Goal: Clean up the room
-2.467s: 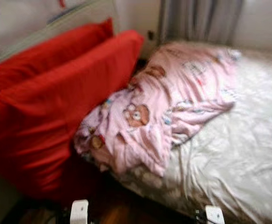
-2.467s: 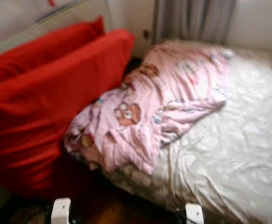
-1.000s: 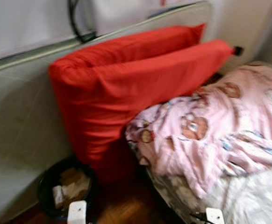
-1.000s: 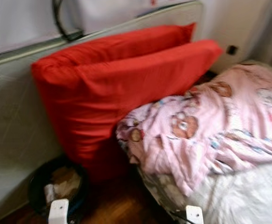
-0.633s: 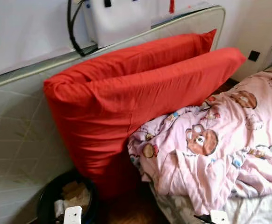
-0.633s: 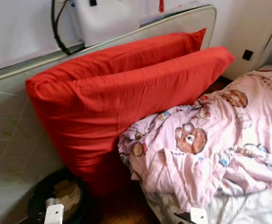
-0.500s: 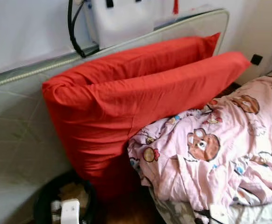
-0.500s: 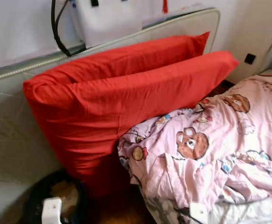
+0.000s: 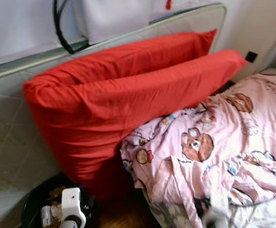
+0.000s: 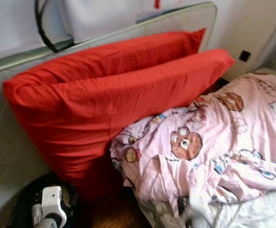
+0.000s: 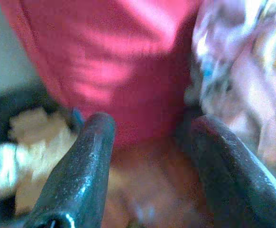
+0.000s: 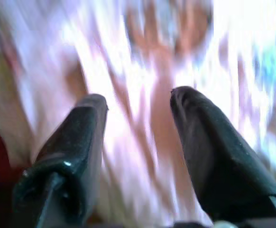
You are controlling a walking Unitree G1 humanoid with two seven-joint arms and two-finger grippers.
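— Facing a crumpled pink blanket [image 9: 214, 152] heaped on the bed beside one folded red cushion [image 9: 124, 104].
— Soft, light, floppy; best pinched at a raised fold near the edge.
— Left gripper [image 11: 147, 166] parted wide, empty. Right gripper [image 12: 138, 142] likewise, over pink cloth.

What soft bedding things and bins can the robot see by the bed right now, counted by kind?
Red folded cushion: 1
Pink bear-print blanket: 1
Black waste bin: 1
Total: 3
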